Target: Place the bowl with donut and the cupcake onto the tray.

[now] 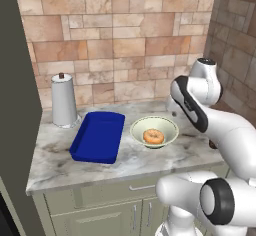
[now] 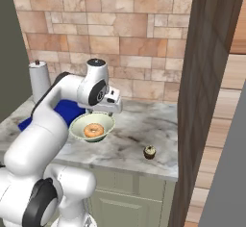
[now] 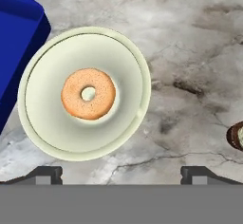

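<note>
The bowl (image 1: pixel 154 130) sits on the bench (image 1: pixel 55 162) just right of the tray (image 1: pixel 98 136), with the donut (image 1: pixel 153 136) lying inside it. The cupcake (image 2: pixel 150 152) stands well right of the bowl. The hand (image 3: pixel 121 173) hovers above the bowl, fingers spread wide, gripping nothing.

Base views flank counter (image 1: pixel 150 160); hand view overhead.

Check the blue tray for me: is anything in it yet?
Empty. The tray shows only its bare blue floor; the bowl with the donut sits beside it on the counter, and the cupcake too.
</note>
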Tool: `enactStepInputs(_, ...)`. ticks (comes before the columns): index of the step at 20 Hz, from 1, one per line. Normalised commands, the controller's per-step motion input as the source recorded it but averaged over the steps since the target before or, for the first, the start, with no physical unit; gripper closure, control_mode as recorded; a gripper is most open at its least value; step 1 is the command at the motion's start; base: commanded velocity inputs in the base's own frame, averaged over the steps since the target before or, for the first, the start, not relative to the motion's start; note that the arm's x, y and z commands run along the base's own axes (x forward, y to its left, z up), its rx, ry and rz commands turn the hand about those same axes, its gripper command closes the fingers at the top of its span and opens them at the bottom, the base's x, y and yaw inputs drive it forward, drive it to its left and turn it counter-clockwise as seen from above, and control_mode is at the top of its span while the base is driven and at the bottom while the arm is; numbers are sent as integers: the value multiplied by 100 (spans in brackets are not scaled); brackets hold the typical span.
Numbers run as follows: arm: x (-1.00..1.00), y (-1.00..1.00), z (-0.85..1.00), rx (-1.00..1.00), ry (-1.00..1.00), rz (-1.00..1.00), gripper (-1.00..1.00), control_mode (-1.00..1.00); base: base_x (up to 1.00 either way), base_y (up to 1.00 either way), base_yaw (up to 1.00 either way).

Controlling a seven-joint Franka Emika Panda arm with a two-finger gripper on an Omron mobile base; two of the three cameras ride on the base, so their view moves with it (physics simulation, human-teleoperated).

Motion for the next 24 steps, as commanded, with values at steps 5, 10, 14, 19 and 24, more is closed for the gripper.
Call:
enactStepInputs(5,13,-18,-38,1,0,0,-100,-100,0,0,0)
enactStepInputs(10,15,-10,-36,0,0,0,-100,-100,0,0,0)
enactStepInputs(14,21,0,-31,0,0,0,-100,-100,0,0,0)
enactStepInputs(19,27,0,-23,0,0,-1,-100,-100,0,0,0)
enactStepInputs(24,26,0,-21,0,-1,0,-100,-100,0,0,0)
